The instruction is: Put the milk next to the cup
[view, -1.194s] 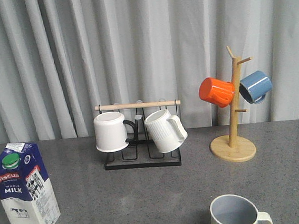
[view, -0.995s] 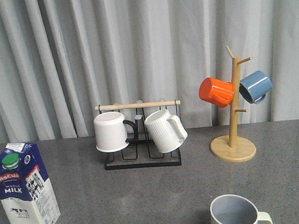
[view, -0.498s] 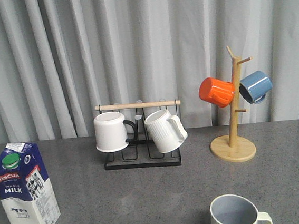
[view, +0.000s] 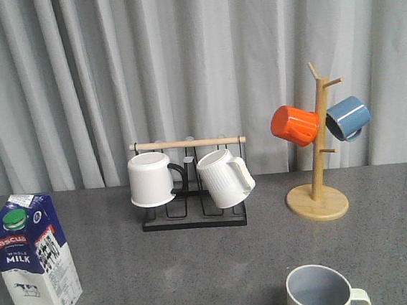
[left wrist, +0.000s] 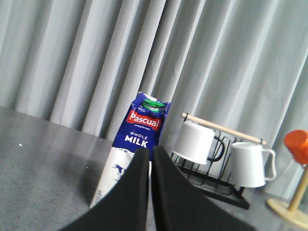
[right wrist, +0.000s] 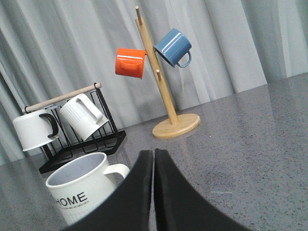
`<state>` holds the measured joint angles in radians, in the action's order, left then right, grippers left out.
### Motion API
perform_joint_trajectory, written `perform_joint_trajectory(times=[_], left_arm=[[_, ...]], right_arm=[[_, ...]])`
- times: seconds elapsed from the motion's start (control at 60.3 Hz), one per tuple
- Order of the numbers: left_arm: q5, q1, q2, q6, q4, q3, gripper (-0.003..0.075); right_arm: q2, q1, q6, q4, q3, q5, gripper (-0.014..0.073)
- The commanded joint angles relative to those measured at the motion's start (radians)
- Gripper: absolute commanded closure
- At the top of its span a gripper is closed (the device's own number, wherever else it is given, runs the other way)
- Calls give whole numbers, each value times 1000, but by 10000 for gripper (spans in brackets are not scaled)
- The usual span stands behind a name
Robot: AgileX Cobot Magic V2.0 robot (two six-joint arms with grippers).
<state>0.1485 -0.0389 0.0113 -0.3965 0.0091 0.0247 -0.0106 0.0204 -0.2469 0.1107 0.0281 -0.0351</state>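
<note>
The milk carton [view: 35, 259] stands upright at the table's front left, blue top, green cap, red "Pascual" band. It also shows in the left wrist view [left wrist: 139, 139], beyond my left gripper [left wrist: 150, 153], which is shut and empty, apart from it. The cup [view: 320, 290], pale cream with a blue-grey inside, sits at the front right edge, handle to the right. In the right wrist view the cup [right wrist: 84, 190] reads "HOME" and stands just beside my right gripper [right wrist: 153, 155], which is shut and empty. Neither gripper shows in the front view.
A black wire rack [view: 194, 215] with two white mugs [view: 150, 179] stands at the back middle. A wooden mug tree [view: 318, 177] with an orange mug [view: 294, 125] and a blue mug [view: 347, 117] stands at the back right. Grey curtains hang behind the grey table [view: 201, 282].
</note>
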Motion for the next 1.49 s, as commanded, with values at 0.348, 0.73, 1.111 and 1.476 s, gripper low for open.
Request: perform_joint_trajectory(times=[0.348,0.73,1.111,1.476], left_arm=[[56,-1,13,-334,-9,16,415],[-192,1,-43,-377,336,-315,372],[-556,1,-422,91,161,-686,391],[-525,1,-488,196,18,-696,397]], right_arm=[[-10,-8,-40,68,-11,-120,46],[164,-8,123,12,-391,283,39],[697,-8,645,363,-674,606,67],[1064,-8,857,557,-674,483,69]])
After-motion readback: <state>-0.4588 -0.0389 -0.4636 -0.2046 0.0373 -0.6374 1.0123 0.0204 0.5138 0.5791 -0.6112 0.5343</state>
